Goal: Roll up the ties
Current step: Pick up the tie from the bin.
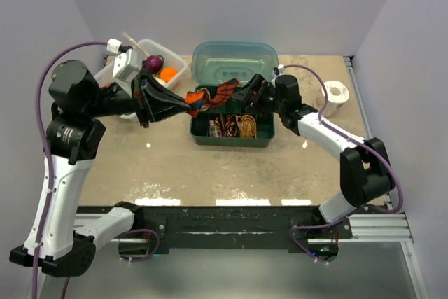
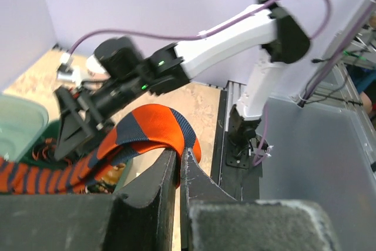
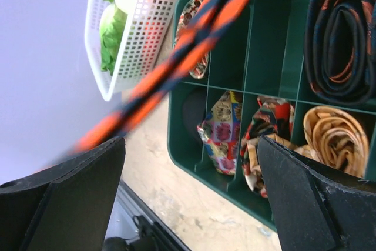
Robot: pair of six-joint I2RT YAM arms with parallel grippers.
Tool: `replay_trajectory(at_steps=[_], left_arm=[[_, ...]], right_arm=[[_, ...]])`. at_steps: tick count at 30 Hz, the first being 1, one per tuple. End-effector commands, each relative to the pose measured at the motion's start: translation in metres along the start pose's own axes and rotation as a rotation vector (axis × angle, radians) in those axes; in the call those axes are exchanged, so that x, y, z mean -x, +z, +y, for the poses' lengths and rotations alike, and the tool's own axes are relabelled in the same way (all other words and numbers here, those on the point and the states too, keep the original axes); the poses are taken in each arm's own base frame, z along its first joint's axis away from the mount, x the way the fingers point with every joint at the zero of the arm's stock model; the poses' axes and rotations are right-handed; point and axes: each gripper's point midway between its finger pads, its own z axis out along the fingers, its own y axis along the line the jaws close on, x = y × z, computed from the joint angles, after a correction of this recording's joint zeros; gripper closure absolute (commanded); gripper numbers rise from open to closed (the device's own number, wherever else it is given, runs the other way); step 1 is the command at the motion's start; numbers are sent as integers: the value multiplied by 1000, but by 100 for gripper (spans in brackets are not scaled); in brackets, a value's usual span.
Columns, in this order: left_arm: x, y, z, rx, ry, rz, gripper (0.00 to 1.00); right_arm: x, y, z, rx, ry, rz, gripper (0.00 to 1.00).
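Note:
An orange-red tie with navy stripes [image 1: 222, 92] hangs stretched in the air over the green divided box [image 1: 199, 134]. My left gripper [image 1: 190, 103] is shut on one end of it; in the left wrist view the fabric [image 2: 154, 129] loops over the pinched jaws of that gripper [image 2: 178, 156]. My right gripper [image 1: 242, 94] is wide open at the tie's other end, above the box. In the right wrist view the tie [image 3: 176, 56] runs diagonally past the open gripper [image 3: 191, 142], which holds nothing. Coiled patterned ties [image 3: 221, 132] and a dark coil [image 3: 341, 39] fill compartments below.
The box's pale green lid [image 1: 235, 61] stands open behind it. A white basket [image 1: 151, 54] with play food sits at the back left. A white tape roll [image 1: 337, 93] lies at the right. Purple cables loop from both arms.

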Motion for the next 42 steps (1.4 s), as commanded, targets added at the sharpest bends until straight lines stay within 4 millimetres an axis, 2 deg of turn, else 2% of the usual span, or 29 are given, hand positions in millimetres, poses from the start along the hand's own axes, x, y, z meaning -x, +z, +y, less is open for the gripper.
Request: replay_trajectory(at_steps=[1,5,8,9,12,14,15,17,19,21,27,30,33,34,36,37,42], left_arm=[[20,-10,-43,-132,102,-32,100],[17,-10,-44,-137,94,-31,100],[13,-10,-47,-155,84,-30,100],[13,-11,-48,-157,85,-33,100],[12,-12,-51,-166,84,-45,100],[12,-11,-50,-159,83,-47,100],[11,-12,-51,-164,86,-47,100],[9,-12,-51,-170,77,-44,100],[9,-12,-52,-176,76,-42,100],[9,-13,-55,-189,82,-40,100],[9,-15,-66,-241,86,-50,100],[11,-18,-75,-273,106,-61,100],[12,-21,-83,-302,108,-59,100],[13,-22,-85,-307,109,-61,100],[13,-23,-88,-313,110,-59,100],[14,-23,-89,-314,114,-61,100],[16,-23,-89,-316,119,-64,100]], right_arm=[[12,7,24,108,92,-30,1],[13,24,13,88,130,-32,1],[10,44,6,70,133,3,1],[5,57,0,43,138,38,1],[-4,79,-3,41,130,80,1],[-9,90,-5,42,137,93,2],[-6,93,1,66,134,85,3],[-11,104,-10,43,153,97,5],[-10,112,-12,46,151,100,14],[-7,118,-6,73,152,95,30],[-2,132,-5,90,156,83,33],[1,134,-5,110,150,66,38],[2,138,-2,133,145,65,52],[1,138,-1,137,148,65,63],[4,137,2,148,144,58,70],[4,136,4,152,141,59,77],[22,123,19,185,95,16,90]])
